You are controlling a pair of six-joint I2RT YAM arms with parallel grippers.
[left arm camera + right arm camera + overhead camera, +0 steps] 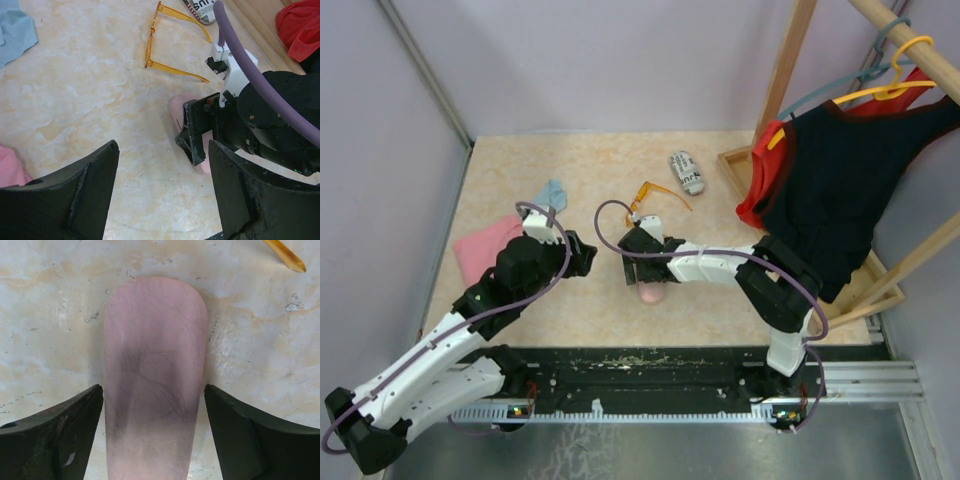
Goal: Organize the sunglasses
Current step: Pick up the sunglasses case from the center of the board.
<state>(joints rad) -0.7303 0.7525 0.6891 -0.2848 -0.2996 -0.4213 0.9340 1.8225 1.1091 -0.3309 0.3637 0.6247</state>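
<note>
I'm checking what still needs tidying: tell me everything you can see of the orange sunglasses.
The orange sunglasses have a thin translucent amber frame, plastic by the look. Both arms are unfolded. They rest on the table near its middle, just beyond the pink case and beside the printed case, seemingly apart from both. Neither the left gripper nor the right gripper touches them. The lenses cannot be made out.

The sunglasses (151, 40) have a translucent orange frame. The oblong case (155, 370) is pale pink with faint dark scuffing; the other case (686, 172) is printed black and white. The cloths are pink (485, 250) and light blue (551, 192), and the worktop (590, 160) is mottled beige.
</note>
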